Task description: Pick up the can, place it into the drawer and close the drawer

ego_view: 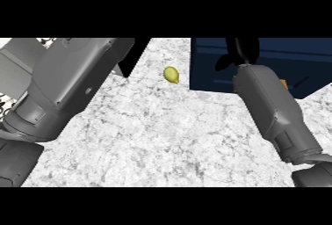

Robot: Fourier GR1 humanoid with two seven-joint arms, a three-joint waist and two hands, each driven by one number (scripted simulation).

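The right robot hand [239,52], its fingers too hidden to tell open from closed, reaches over the dark blue drawer [214,66] at two o'clock, the can unseen, while a yellow-green fruit [171,74] lies on the marble bench [162,140] at twelve o'clock.

Even, bright light; faint shadows.

Kitchen: marble counter [162,140], dark blue drawer [214,66].
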